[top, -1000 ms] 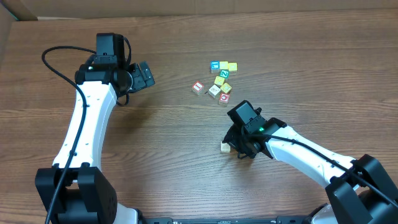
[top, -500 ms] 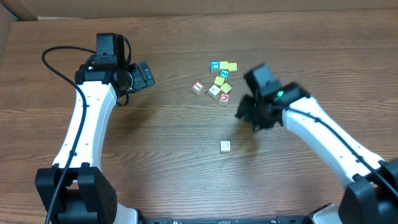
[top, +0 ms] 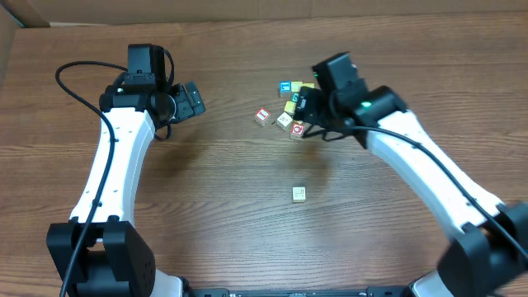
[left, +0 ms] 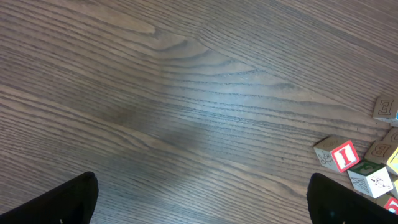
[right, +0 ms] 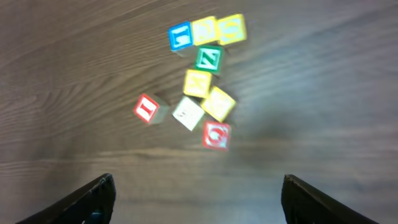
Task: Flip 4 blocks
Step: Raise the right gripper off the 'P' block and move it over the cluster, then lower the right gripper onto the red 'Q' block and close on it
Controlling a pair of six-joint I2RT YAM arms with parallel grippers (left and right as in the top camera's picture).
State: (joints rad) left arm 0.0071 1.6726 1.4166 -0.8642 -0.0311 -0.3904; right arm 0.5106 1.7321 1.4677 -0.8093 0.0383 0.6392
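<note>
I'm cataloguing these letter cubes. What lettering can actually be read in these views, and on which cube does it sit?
"I": in red on the red-printed cube at the left edge of the cluster.
"Z", or an "N" turned sideways: on the green-printed cube.
"Q" or "G": in red on the red-printed cube at the bottom of the cluster.
Most of the rest, including the lone cream cube, is too blurred or too small to read.

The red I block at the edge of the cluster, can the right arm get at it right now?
Probably yes: the right gripper hangs open above the cluster, and the red I block has nothing on top of it.
</note>
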